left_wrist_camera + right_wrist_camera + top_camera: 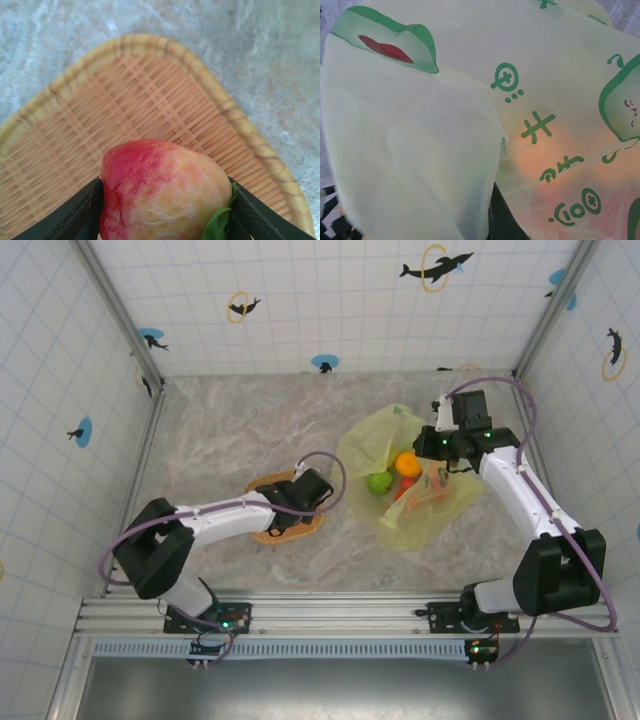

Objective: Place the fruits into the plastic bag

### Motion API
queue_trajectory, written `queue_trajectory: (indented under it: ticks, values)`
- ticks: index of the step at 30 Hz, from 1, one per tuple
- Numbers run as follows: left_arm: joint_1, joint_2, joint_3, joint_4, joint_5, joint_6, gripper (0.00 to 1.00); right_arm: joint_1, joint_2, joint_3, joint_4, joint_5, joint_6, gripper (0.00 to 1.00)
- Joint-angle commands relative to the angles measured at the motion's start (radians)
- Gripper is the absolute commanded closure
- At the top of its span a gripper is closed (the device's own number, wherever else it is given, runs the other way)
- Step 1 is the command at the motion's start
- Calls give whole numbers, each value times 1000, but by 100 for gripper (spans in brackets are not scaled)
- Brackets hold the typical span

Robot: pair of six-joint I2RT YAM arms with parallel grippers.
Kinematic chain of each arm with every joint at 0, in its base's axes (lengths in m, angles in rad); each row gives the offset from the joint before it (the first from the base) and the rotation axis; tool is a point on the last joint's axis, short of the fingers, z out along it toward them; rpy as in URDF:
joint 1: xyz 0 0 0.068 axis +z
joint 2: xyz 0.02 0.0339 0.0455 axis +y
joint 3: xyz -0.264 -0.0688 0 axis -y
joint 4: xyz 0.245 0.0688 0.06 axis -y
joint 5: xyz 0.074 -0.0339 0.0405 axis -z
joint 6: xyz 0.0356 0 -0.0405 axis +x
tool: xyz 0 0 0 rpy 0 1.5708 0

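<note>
Left gripper [165,202] clamps a fruit [165,185] over the plate [150,95] mid-table; right gripper [434,444] pinched tight on the bag [366,446]

— How is the overhead view looking?
— Bright, even light is falling from above, leaving only faint shadows on the table [230,430].
— And up close?
— The red-and-yellow fruit [160,195] is showing sharp, the upper frame blurring. The plastic bag [420,150] is glowing, fairly sharp.
</note>
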Motion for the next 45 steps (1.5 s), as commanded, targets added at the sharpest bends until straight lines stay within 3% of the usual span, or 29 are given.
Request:
queue_trajectory:
  ticks: [1, 11, 15, 23, 39, 45]
  values:
    - [-4, -97, -26, 41, -35, -19, 50, -4, -7, -7, 7, -3, -8, 100]
    - [-72, -271, -25, 316, 278, 34, 54, -3, 2, -8, 13, -6, -4, 100]
    - [-99, -185, 22, 413, 395, 39, 54, 0, 1, -8, 14, -8, -2, 100]
    - [-132, 87, 234, 495, 523, 85, 54, 1, -28, 12, -9, -3, -2, 100]
    - [-135, 423, 430, 748, 370, 28, 50, 0, -96, 29, -18, -16, 44, 100]
    - [-133, 538, 514, 776, 401, 6, 44, 0, -99, 26, -23, -11, 38, 100]
